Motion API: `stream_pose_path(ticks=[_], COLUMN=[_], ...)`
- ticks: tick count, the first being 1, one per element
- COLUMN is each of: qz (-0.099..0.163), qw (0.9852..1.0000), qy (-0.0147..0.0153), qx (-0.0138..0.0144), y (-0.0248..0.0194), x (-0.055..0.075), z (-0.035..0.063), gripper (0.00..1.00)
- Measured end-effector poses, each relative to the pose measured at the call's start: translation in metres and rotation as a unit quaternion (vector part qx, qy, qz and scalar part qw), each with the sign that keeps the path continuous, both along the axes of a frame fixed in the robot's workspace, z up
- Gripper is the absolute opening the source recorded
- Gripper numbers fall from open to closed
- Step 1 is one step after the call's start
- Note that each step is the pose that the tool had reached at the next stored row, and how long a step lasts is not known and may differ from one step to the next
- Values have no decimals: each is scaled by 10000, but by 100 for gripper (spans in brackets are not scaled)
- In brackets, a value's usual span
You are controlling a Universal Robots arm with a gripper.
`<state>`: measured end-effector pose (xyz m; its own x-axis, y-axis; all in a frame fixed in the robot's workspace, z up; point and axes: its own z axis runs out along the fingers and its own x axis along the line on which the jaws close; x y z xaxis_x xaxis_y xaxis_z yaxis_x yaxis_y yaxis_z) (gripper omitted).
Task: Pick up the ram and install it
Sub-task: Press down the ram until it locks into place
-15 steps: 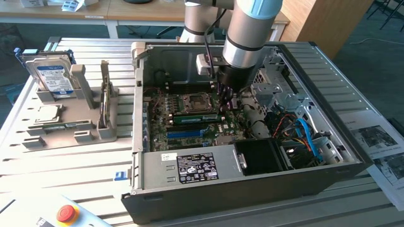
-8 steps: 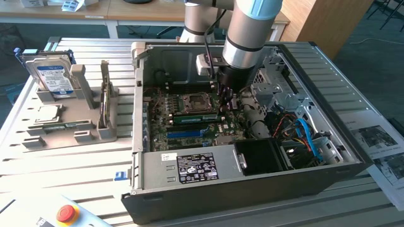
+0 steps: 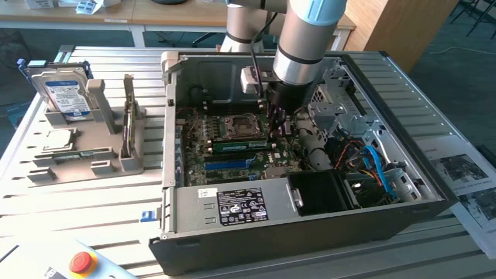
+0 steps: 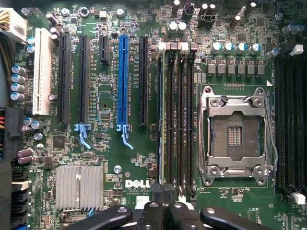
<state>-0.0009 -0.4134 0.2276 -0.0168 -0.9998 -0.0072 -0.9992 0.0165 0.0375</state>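
The ram is a long green stick standing on edge in a memory slot beside the CPU socket, inside the open computer case. In the wrist view the ram shows edge-on, seated in the memory slot nearest the long blue slot. My gripper hangs down into the case over one end of that stick. Its two black fingertips are pressed together, so the gripper is shut right above the ram's end. Whether it touches the ram I cannot tell.
The case walls and the drive cage close in around the arm. A grey rack at the exterior view's left holds a hard drive and an upright card. A red stop button sits at the front.
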Motion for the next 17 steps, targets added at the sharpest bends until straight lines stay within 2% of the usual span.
stream_pose_path(ticks=[17], qz=[0], qw=[10000], qy=[0], qx=[0], y=[0], x=[0], z=[-33], gripper=[10])
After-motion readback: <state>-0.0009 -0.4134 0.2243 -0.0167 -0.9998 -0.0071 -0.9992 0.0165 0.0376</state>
